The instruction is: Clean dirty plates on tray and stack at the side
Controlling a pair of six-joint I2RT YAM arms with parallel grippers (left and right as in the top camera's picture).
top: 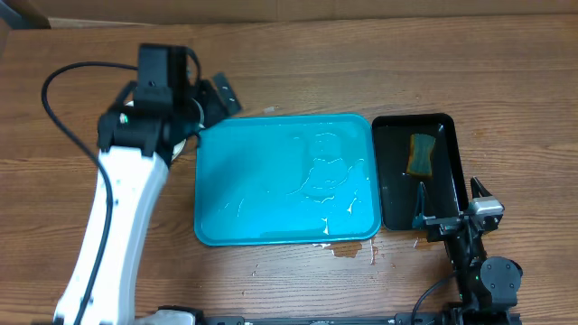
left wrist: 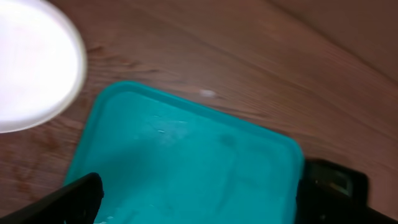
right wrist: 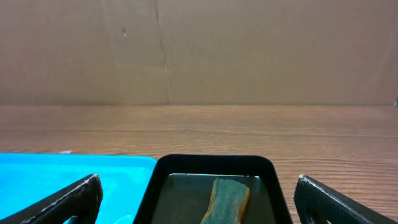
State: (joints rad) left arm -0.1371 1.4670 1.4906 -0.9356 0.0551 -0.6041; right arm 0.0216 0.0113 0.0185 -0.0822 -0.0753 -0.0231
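One white plate (left wrist: 31, 68) is showing in the left wrist view, lying on the wooden table (top: 361, 72) just beside the far left corner of the turquoise tray (top: 271, 181). Whether other plates are lying under it I cannot tell, because in the overhead view the left arm is covering that place. The turquoise tray itself is carrying no plate at all, only a film of water that is shining on its floor. The left gripper (left wrist: 199, 186) is hovering above that corner of the tray with its jaws spread wide and holding nothing. The right gripper (right wrist: 199, 183) is also standing wide apart and empty, waiting low at the near end of the black tray (top: 397, 203), where a sponge (top: 421, 153) is lying. A small brownish puddle (top: 348, 251) is sitting on the table just in front of the turquoise tray. Judging from this, the task is looking nearly or fully finished: no plate is on the tray, at least one is lying at the side, the sponge is put down, and I am seeing nothing left except perhaps drawing the arms back.
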